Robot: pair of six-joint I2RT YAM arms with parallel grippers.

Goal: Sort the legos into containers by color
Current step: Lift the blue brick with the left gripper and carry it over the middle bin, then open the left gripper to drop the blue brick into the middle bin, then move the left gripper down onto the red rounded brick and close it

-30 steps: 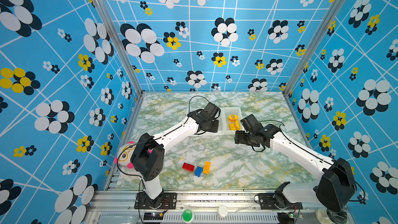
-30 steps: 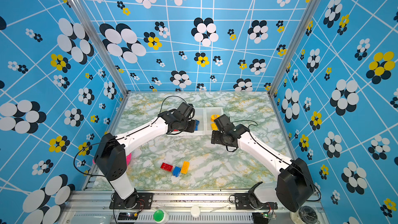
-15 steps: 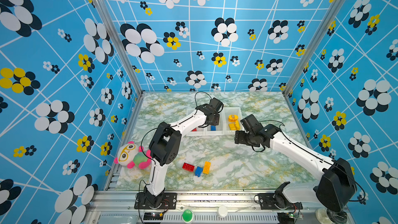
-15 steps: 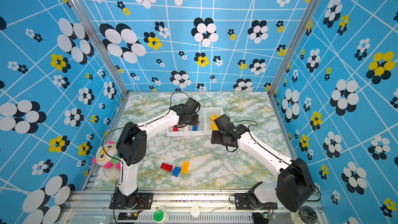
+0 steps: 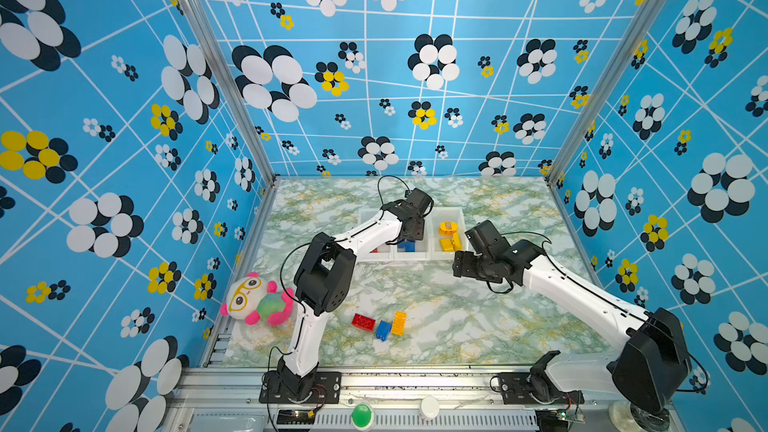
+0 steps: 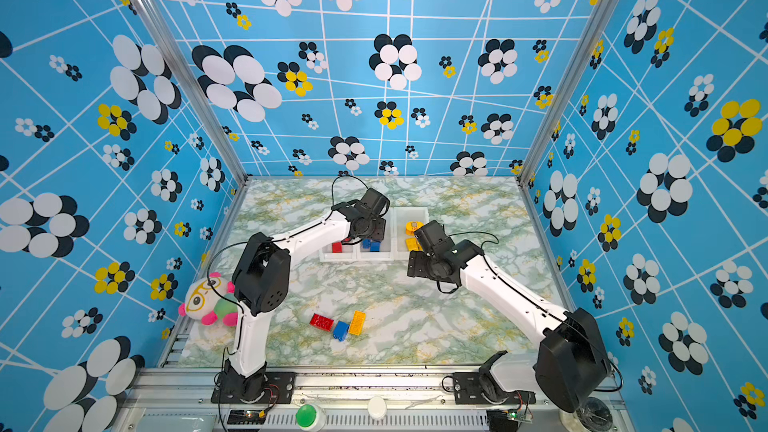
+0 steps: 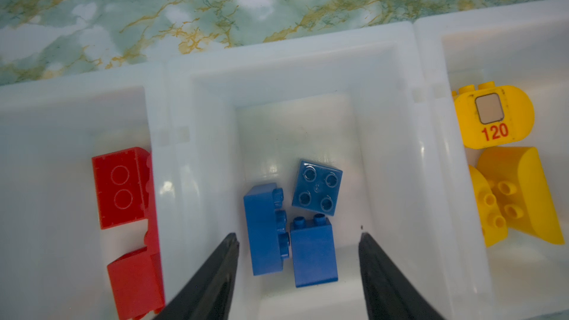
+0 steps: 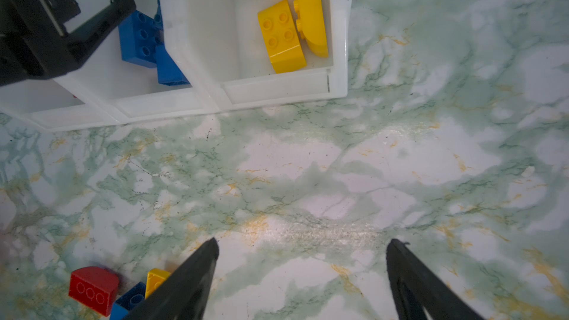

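Note:
Three joined white containers [image 7: 289, 53] [image 5: 411, 257] stand in a row at the back of the table. My left gripper [image 7: 298, 237] [image 5: 409, 230] hangs open over the middle one, where three blue legos [image 7: 317, 187] lie; its fingers touch none of them. Red legos [image 7: 118, 186] fill one end bin and yellow ones [image 7: 492, 116] the other. My right gripper [image 8: 303, 241] [image 5: 462, 264] is open and empty above bare table in front of the yellow bin. A red [image 5: 363, 321], a blue [image 5: 383, 329] and a yellow-orange lego [image 5: 399, 322] lie loose near the front.
A plush toy [image 5: 255, 299] with yellow glasses lies at the table's left edge beside the left arm's base. Patterned blue walls close in the left, back and right sides. A metal rail [image 5: 415, 380] runs along the front.
The left arm's elbow has lifted and swung right, uncovering the plush toy, and its gripper has come over the middle bin and opened. The right arm has stayed put.

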